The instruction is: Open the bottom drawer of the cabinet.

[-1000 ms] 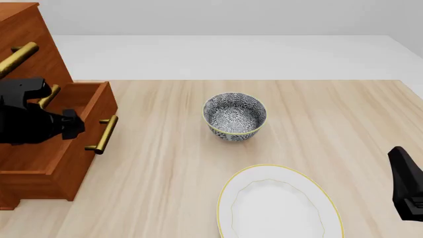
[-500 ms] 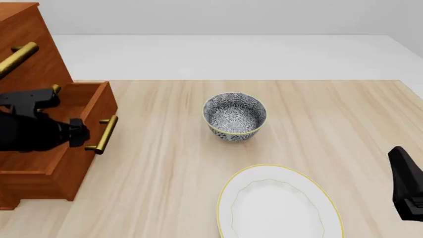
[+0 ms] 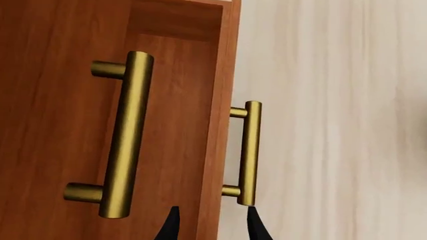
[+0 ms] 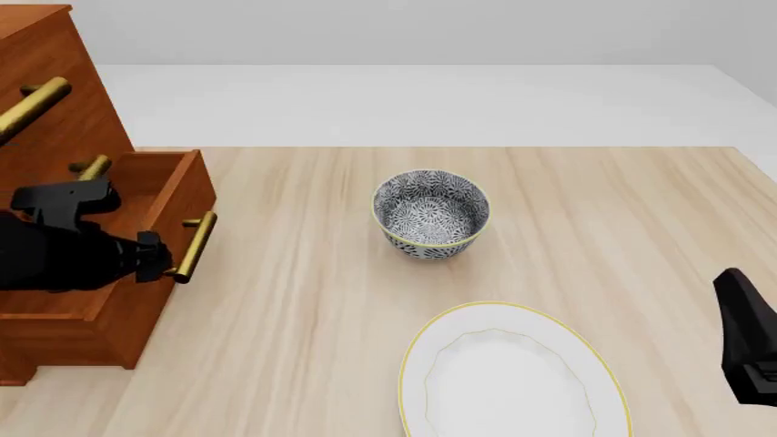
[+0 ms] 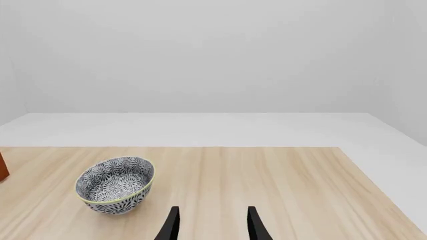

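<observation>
At the left edge of the front view the reddish-brown wooden cabinet [image 4: 49, 100] rises with 3 stacked drawers, and its lowest one, the reddish-brown bottom drawer [image 4: 116, 291] with a brass bar handle [image 4: 195, 246], stands pulled partly out over the bench. The black left tool [image 3: 212, 225] sits at that handle's near end; in the left wrist view its 2 fingers are parted a narrow way, with the drawer's front edge between them and 1 tip just touching or just beside the bar's end. It does not appear to close on the bar.

The risk lies there: with so poor a hold at the very tip, a further pull could slide the fingers off the end, or drag the bar sideways and skew the drawer. The middle drawer's brass handle [image 3: 123, 135] lies close beside, so a stray closing could catch the wrong bar.

The black right tool [image 5: 212, 225], narrowly parted and holding nothing, hangs at the lower right.

The pale wood-grain bench [image 4: 607, 218] carries a black-and-white-patterned ceramic bowl [image 4: 431, 214] at centre and a white plate with a yellow rim [image 4: 510, 373] below it. Behind is a plain white floor and grey wall.
</observation>
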Robot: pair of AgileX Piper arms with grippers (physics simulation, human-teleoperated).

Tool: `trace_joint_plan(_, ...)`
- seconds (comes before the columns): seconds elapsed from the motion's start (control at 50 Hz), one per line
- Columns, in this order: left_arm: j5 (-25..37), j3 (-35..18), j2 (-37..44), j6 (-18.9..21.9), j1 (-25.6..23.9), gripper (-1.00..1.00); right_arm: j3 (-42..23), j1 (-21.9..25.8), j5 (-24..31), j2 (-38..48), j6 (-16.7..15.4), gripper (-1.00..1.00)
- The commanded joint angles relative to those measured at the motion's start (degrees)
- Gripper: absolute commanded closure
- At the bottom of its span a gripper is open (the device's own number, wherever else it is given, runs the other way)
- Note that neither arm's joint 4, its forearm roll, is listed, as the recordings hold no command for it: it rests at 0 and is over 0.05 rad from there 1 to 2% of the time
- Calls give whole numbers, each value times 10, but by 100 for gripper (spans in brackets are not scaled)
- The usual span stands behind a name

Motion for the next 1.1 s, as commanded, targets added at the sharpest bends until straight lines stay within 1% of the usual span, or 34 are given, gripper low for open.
trace_joint_plan(0.02,-18,11,15,-3,0,-100,0,0,1,0,0,-100)
trace_joint_plan(0.18,-26,16,21,-7,-4,-100,0,-1,-1,0,0,-100)
trace_joint_plan(0.28,-31,22,21,-25,-16,-100,0,-1,0,0,0,-100)
trace_joint_plan(0.3,-35,26,18,-44,-27,-100,0,-1,0,0,0,-100)
trace_joint_plan(0.34,-41,34,18,-57,-44,-100,0,0,1,0,0,-100)
trace_joint_plan(0.36,-41,34,18,-57,-44,-100,0,0,1,0,0,-100)
trace_joint_plan(0.38,-44,38,16,-73,-54,-100,0,0,0,0,0,-100)
trace_joint_plan(0.4,-45,40,16,-78,-63,-100,1,0,0,0,0,-100)
trace_joint_plan(0.44,-46,39,18,-76,-65,-100,1,0,1,0,0,-100)
trace_joint_plan(0.48,-50,40,23,-86,-76,-100,1,0,1,0,0,-100)
trace_joint_plan(0.56,-55,38,31,-90,-81,-100,1,-1,1,0,0,-100)
trace_joint_plan(0.62,-63,39,39,-99,-97,-100,1,-1,2,0,1,-100)
trace_joint_plan(0.7,-72,35,52,-105,-107,-100,1,-1,2,0,1,-100)
trace_joint_plan(0.92,-91,27,79,-113,-119,-100,1,-2,2,0,0,-100)
trace_joint_plan(0.98,-101,26,89,-122,-132,-100,1,-2,1,0,-1,-100)
trace_joint_plan(1.1,-101,21,92,-129,-153,-100,1,-3,0,0,0,-100)
